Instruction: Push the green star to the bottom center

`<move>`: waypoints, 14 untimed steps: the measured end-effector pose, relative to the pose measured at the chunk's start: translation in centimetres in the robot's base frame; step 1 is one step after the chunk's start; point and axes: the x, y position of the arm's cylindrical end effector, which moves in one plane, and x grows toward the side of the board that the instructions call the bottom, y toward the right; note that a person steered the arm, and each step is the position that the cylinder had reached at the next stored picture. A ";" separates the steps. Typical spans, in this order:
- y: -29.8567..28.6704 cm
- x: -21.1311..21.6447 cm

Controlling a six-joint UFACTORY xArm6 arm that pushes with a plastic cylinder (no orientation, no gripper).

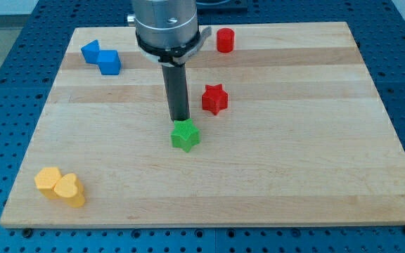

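Note:
The green star (185, 135) lies near the middle of the wooden board (294, 169), a little left of centre. My tip (180, 120) stands just above the star in the view, right at its upper edge and seemingly touching it. The rod rises straight up from there to the arm's grey flange at the view's top.
A red star (215, 99) lies to the right of the rod. A red cylinder (225, 40) sits near the top edge. Two blue blocks (100, 57) sit together at the upper left. Two yellow blocks (61, 187) sit together at the lower left.

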 end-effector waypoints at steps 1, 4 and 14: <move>0.5 2.6; 3.1 7.7; 2.2 8.4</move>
